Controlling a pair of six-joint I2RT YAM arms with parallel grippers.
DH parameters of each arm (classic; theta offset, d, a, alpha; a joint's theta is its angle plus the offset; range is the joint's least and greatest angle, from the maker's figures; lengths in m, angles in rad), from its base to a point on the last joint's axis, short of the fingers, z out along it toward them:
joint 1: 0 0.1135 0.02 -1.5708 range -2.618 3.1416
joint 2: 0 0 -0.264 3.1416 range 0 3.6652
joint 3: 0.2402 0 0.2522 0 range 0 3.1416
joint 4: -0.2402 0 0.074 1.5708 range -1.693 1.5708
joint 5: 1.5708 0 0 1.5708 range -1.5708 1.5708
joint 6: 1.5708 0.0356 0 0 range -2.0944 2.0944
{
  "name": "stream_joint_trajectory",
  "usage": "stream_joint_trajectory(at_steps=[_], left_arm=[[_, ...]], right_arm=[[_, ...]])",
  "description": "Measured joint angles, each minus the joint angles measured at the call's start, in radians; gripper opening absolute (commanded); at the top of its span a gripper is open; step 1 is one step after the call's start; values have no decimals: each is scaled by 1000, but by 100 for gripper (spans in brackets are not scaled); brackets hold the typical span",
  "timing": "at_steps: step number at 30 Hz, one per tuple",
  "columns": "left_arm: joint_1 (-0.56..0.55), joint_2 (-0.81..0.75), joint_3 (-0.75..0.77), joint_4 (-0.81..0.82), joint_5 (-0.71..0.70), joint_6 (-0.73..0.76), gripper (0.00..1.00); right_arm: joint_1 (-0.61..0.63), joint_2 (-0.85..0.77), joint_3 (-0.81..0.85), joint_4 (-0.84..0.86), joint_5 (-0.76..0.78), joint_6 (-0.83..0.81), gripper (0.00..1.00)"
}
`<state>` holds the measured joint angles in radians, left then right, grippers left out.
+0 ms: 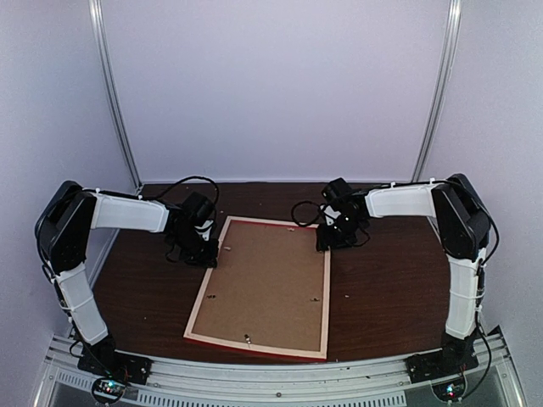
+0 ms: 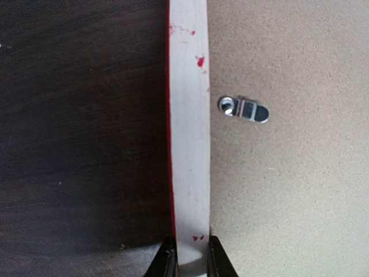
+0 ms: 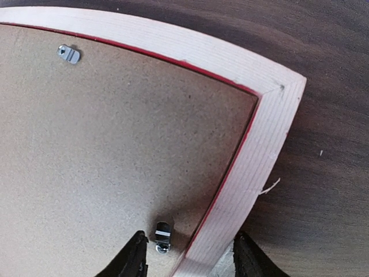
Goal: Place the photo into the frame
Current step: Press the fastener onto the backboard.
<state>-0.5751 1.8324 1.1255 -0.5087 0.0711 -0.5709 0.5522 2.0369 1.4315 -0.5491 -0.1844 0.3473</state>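
Arm bases: left arm and right arm are bolted at the near edge, one at each side of the table.
Table: dark brown wood-grain top.
Frame: the frame lies flat on the table between the two arms, pale bare-wood back up. A thin red edge shows along its near rail. The long sides run near to far and the far end is skewed slightly right.
Backing: a brown backing board sits inside the frame and covers the whole opening.
Photo: the photo is not visible in any view.
Near clip: a small metal turn clip lies on the board just inside the near rail.
Left gripper: the left gripper is at the frame's left rail toward the far corner. It straddles the rail with one finger on the table side and the other on the board side, both pressed against the wood. The jaws are closed on the rail.
Left rail detail: red paint flecks mark the pale wood, and a silver clip lies on the board just beside the rail.
Right gripper: the right gripper is at the frame's far-right corner. The jaws stand apart and grip nothing. The inner finger is over the board, the outer one over the table just outside the rail.
Between right fingers: the right rail and a turn clip on the board.
Far clip: a second clip lies near the far rail.
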Motion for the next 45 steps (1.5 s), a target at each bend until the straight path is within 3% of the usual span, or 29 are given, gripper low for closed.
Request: stream_joint_trajectory(at_steps=[13,28,33,39,45], left_arm=[[-2,-2,-1,0,-1,-1,17],[-22,-26,-29,-6,-9,-30,18],[-36,-35,-40,-6,-15,-44,20],[-40,-39,-45,-6,-15,-48,22],[-42,-40,-45,-8,-14,-48,23]], right_arm=[[-5,20,29,-26,8,7,30],[-53,66,98,-53,-87,0,24],[-67,100,156,-94,-116,-20,26],[-72,124,200,-119,-136,-42,41],[-77,129,222,-130,-166,-40,44]])
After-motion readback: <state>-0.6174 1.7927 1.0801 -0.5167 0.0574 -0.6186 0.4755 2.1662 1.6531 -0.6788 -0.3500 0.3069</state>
